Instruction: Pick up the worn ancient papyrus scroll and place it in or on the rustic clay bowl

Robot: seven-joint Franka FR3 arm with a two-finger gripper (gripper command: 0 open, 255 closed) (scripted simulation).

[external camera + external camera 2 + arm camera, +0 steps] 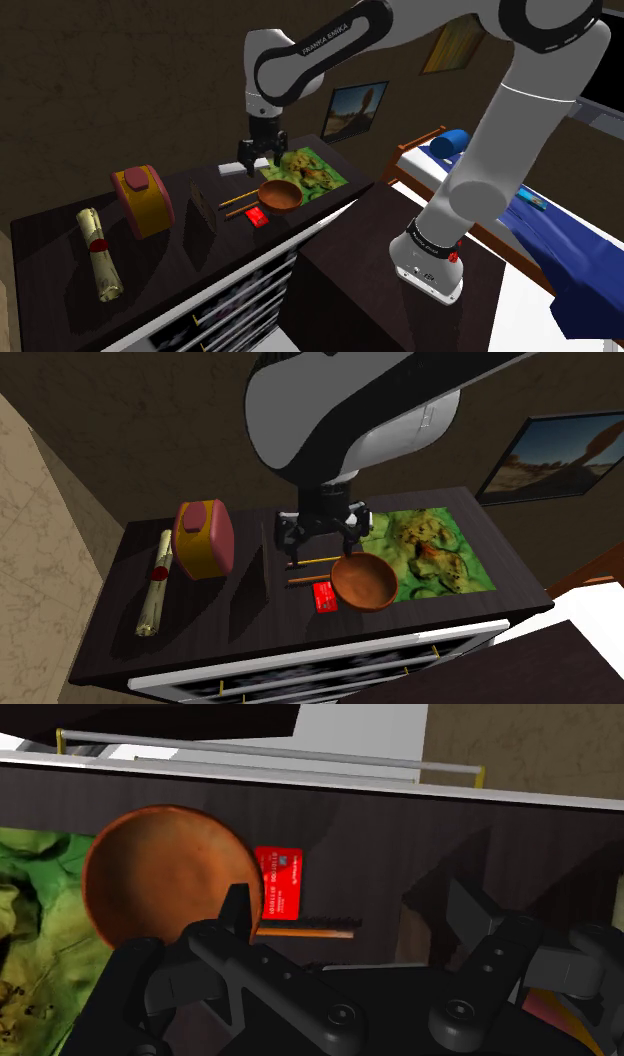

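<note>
Item 1, gripper [258, 165] [322, 537] [350, 899]: you had it hanging above the dark cabinet top [190, 265] [250, 642] [400, 834], close to the bowl. Its two black fingers [238, 909] stood apart, with nothing between them.

Item 2, scroll [100, 255] [155, 584]: pale tan, rolled, with a red band around its middle. It lay flat at the end of the top toward the shoulder view's left, well apart from your gripper and from the bowl, untouched.

Item 3, bowl [279, 194] [365, 582] [165, 874]: reddish brown, round and upright. It sat partly over the edge of the green mat, and you could see nothing inside it.

Item 4, green mat [315, 172] [440, 552] [30, 904]: a flat printed sheet on the end of the top opposite the scroll.

Item 5, red card [258, 217] [324, 596] [280, 882]: flat, just beside the bowl.

Item 6, thin stick [238, 204] [315, 561] [305, 933]: possibly a pencil. It lay below your gripper, near the card.

Item 7, yellow-and-red box [143, 198] [203, 538]: it stood between the scroll and the bowl, nearer the scroll.

Item 8, dark upright panel [200, 215] [265, 562]: it stood on edge between the box and the bowl.

Item 9, framed picture [357, 108] [560, 452]: on the wall behind the cabinet.

Item 10, bed [520, 215]: blue cover, at the shoulder view's right.
</note>
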